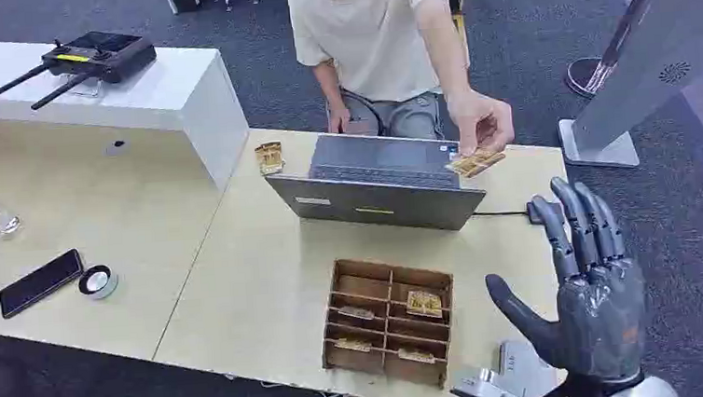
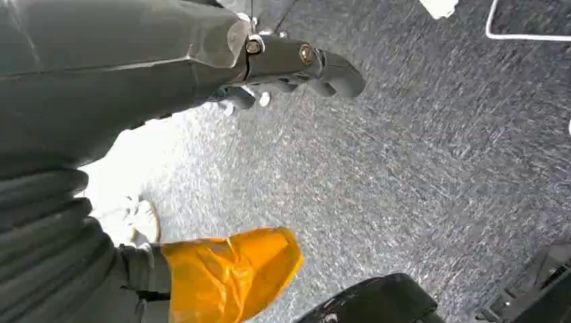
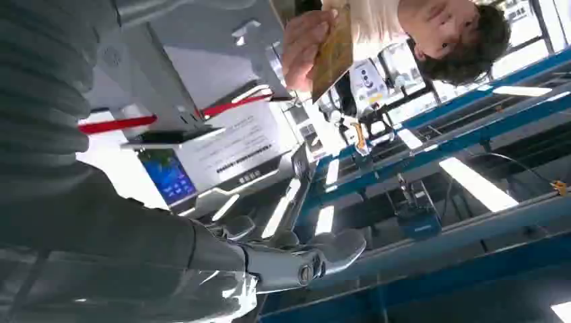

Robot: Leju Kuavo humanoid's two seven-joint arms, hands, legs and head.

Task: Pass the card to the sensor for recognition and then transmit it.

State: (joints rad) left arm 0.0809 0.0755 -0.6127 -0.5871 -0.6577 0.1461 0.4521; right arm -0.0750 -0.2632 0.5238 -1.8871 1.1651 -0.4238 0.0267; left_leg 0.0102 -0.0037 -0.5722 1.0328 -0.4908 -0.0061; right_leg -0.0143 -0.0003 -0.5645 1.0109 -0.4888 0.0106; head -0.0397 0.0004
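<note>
A person in a white shirt, sitting behind the table, holds out a gold-patterned card (image 1: 476, 162) in one hand (image 1: 483, 122) over the laptop's right corner. The same card (image 3: 333, 50) appears in the right wrist view, pinched in that person's fingers. My right hand (image 1: 590, 289) is raised at the table's front right, palm forward, fingers spread and holding nothing, a short way in front of the card. My left hand (image 2: 289, 64) hangs above the carpet, its fingers loosely curled with nothing in them. The white sensor stand (image 1: 642, 57) rises at the far right.
A grey laptop (image 1: 379, 182) stands mid-table. In front of it lies a wooden compartment tray (image 1: 389, 322) holding several cards. Another card (image 1: 269, 157) lies left of the laptop. A phone (image 1: 40, 282), a round tin (image 1: 97, 282) and a controller (image 1: 95, 58) are at the left.
</note>
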